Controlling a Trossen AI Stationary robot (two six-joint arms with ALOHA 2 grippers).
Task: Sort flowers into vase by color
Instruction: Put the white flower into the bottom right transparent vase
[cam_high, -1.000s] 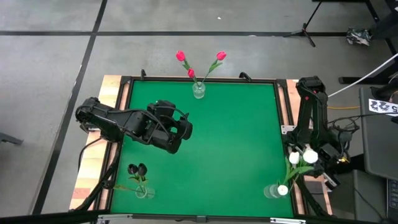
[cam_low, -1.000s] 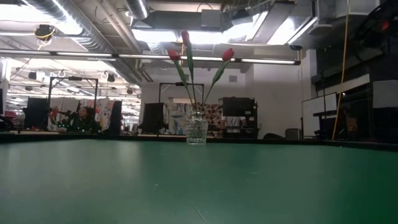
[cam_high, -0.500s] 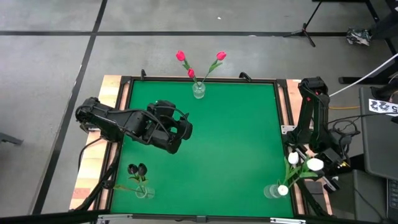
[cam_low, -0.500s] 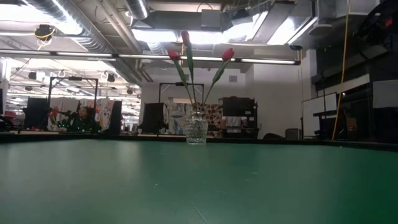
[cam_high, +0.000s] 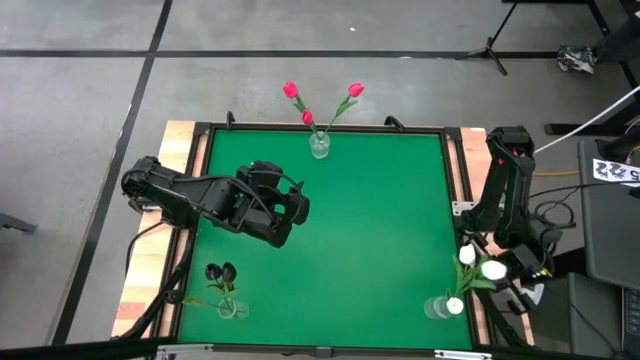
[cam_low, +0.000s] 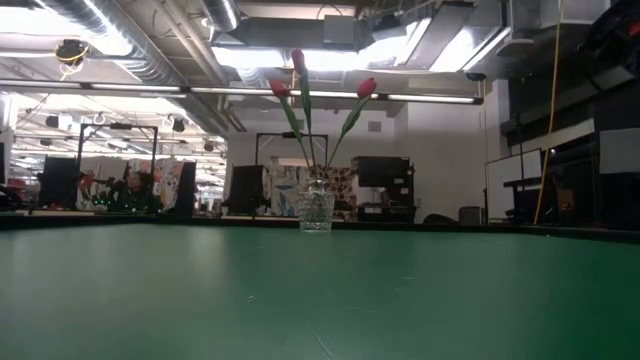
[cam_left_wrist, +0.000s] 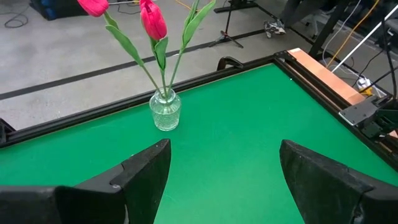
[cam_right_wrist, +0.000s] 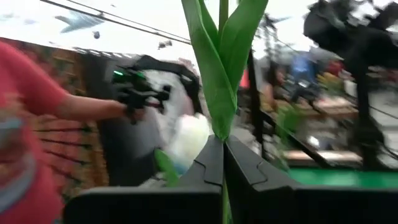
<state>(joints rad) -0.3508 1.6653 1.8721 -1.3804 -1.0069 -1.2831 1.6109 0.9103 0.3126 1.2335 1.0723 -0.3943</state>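
Three glass vases stand on the green table (cam_high: 380, 220). The far one (cam_high: 319, 146) (cam_left_wrist: 165, 111) (cam_low: 316, 210) holds three pink-red tulips (cam_high: 322, 100). The near left vase (cam_high: 230, 308) holds near-black tulips (cam_high: 220, 271). The near right vase (cam_high: 437, 307) has a white head (cam_high: 455, 305) over it. My right gripper (cam_high: 503, 268) (cam_right_wrist: 222, 146) is beyond the table's right edge, near that vase, shut on a white tulip (cam_high: 492, 270). Another white head (cam_high: 466, 257) shows beside it. My left gripper (cam_high: 293, 210) (cam_left_wrist: 224, 162) hangs open above the table's left half, pointing at the far vase. My right gripper pinches the white tulip's green stem (cam_right_wrist: 222, 132) between its two fingers, just where the long leaves (cam_right_wrist: 221, 56) branch off. The leaves stick out past the fingertips. The tulip is lifted clear of the table and the vase.
A raised black frame and wooden edging (cam_high: 458, 170) run around the table. In the right wrist view a person's red sleeve (cam_right_wrist: 25, 118) and hand (cam_right_wrist: 127, 106) show in the room beyond. The middle of the table between the vases is bare green.
My right gripper has carried the white tulip a little toward the table's near edge and rolled slightly; the tulip's head has come nearer the near right vase. It has stayed shut.
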